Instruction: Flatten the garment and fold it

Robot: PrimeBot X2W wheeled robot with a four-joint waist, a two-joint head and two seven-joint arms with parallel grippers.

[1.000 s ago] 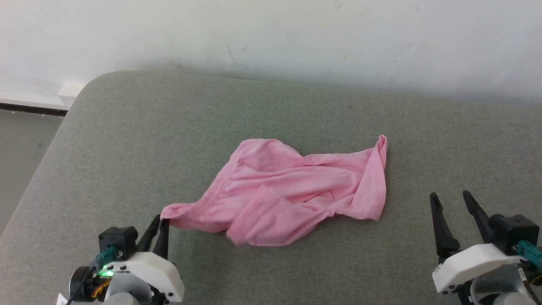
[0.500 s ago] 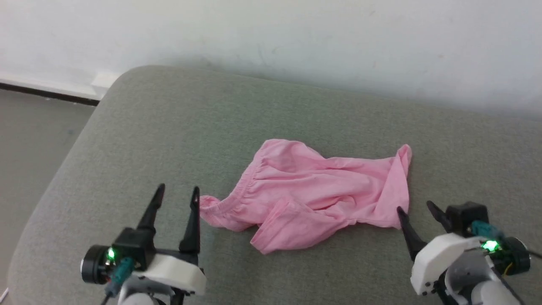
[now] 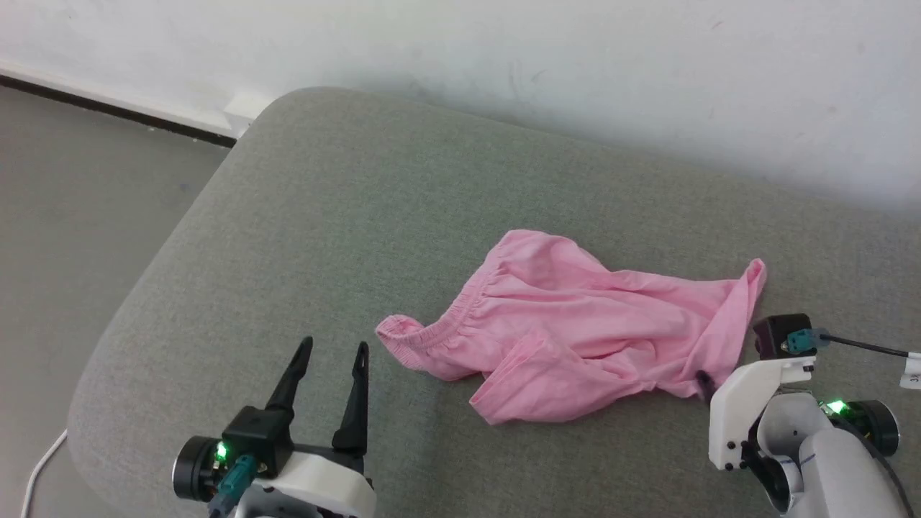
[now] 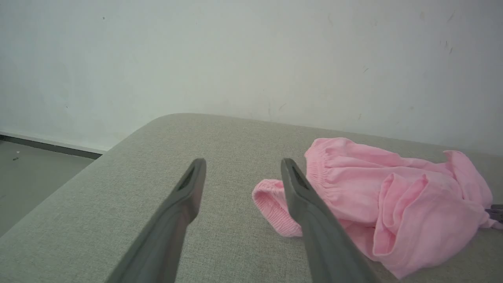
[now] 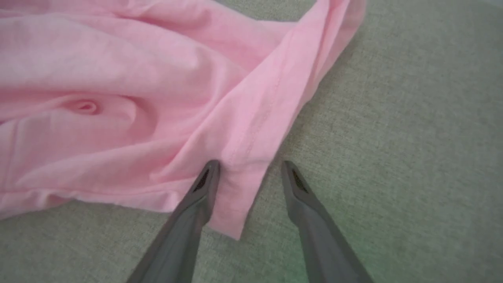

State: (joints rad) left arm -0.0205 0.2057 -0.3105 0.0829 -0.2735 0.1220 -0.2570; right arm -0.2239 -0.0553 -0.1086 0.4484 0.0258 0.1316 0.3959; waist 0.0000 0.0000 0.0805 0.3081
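Note:
The pink shorts [image 3: 575, 327] lie crumpled on the grey-green cushion [image 3: 345, 208], with the gathered waistband [image 3: 432, 334] at their left end. My left gripper [image 3: 335, 344] stands open just left of the waistband, holding nothing and not touching it. In the left wrist view the left gripper [image 4: 243, 161] frames bare cushion, with the waistband loop [image 4: 271, 200] beside its right finger. My right gripper [image 5: 249, 163] is open and low over the shorts' right near corner [image 5: 235, 196]. Its left finger rests on the cloth and its right finger is over bare cushion.
The cushion ends in a rounded corner at the far left [image 3: 288, 101] against a white wall [image 3: 504, 50]. Grey floor [image 3: 79, 216] lies beyond the left edge, with a white cable [image 3: 43, 460] on it. Bare cushion surrounds the shorts.
The camera has swung, shifting the whole picture right. My left gripper has let go of the waistband end and opened. My right gripper has moved in to the shorts' right near corner.

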